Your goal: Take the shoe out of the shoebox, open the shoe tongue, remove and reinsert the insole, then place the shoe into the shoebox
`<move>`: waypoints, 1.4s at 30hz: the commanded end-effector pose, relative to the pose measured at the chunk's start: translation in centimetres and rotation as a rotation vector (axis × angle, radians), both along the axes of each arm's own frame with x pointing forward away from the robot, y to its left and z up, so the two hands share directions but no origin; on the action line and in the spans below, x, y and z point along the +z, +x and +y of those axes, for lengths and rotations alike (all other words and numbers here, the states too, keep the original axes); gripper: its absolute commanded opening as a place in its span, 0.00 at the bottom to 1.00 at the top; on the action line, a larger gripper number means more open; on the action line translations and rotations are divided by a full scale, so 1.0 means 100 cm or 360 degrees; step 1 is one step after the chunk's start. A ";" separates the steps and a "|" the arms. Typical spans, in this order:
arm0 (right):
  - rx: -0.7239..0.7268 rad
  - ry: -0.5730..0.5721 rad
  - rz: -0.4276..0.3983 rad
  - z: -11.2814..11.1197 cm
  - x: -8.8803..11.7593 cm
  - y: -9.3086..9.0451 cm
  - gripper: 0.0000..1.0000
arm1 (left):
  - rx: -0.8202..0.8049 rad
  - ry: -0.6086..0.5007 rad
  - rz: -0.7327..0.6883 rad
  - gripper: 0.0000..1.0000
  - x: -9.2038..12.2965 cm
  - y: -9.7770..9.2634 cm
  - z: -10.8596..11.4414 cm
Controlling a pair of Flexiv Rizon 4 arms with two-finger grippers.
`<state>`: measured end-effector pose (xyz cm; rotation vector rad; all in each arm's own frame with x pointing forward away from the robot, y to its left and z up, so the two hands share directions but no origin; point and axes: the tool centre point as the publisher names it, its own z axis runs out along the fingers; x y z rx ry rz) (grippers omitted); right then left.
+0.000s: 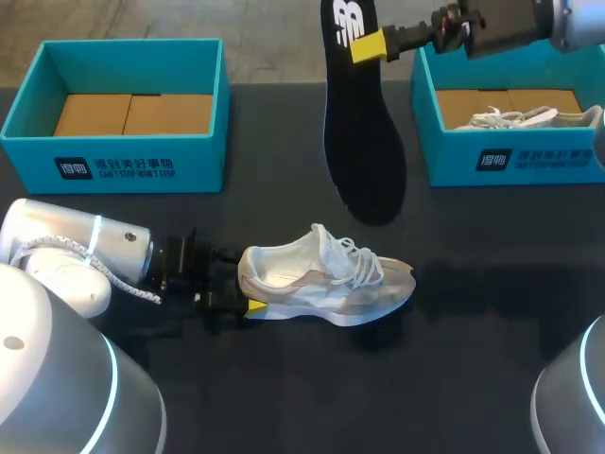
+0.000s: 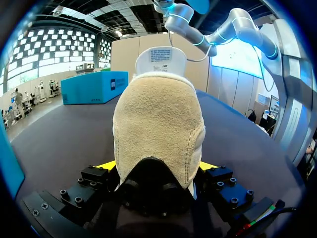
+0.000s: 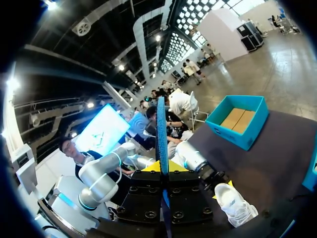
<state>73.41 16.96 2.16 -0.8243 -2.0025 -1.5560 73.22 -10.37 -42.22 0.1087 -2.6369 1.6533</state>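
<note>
A white and beige shoe [image 1: 326, 279] lies on its sole on the dark table, toe to the right. My left gripper [image 1: 241, 284] holds its heel, one yellow fingertip [image 1: 255, 305] showing at the near side. In the left wrist view the suede heel [image 2: 158, 129] fills the space between both fingers of that gripper [image 2: 157, 167]. My right gripper [image 1: 367, 44] is shut on the black insole [image 1: 364, 142], which hangs high above the table behind the shoe. The right wrist view shows the insole [image 3: 161, 129] edge-on between the fingers of this gripper [image 3: 162, 171], with the shoe [image 3: 233, 201] below.
A teal shoebox [image 1: 113, 156] stands at the back left, only cardboard on its floor. A second teal shoebox [image 1: 529, 163] at the back right holds another white shoe [image 1: 515, 117]. Bare table lies in front of and to the right of the shoe.
</note>
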 end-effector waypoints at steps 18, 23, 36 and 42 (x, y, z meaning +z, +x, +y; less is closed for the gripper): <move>-0.0020 0.0026 0.0053 -0.018 0.036 -0.029 0.00 | -0.0002 0.0003 0.0002 0.00 -0.002 0.000 0.000; -0.0021 0.0031 0.0088 -0.022 0.043 -0.047 0.00 | -0.0002 0.0003 0.0002 0.00 -0.002 0.000 0.000; -0.0046 0.0051 0.0120 -0.018 0.032 -0.084 0.00 | -0.0002 0.0003 0.0002 0.00 -0.002 0.000 0.000; -0.0057 0.0049 0.0130 -0.017 0.031 -0.088 0.00 | -0.0002 0.0003 0.0002 0.00 -0.002 0.000 0.000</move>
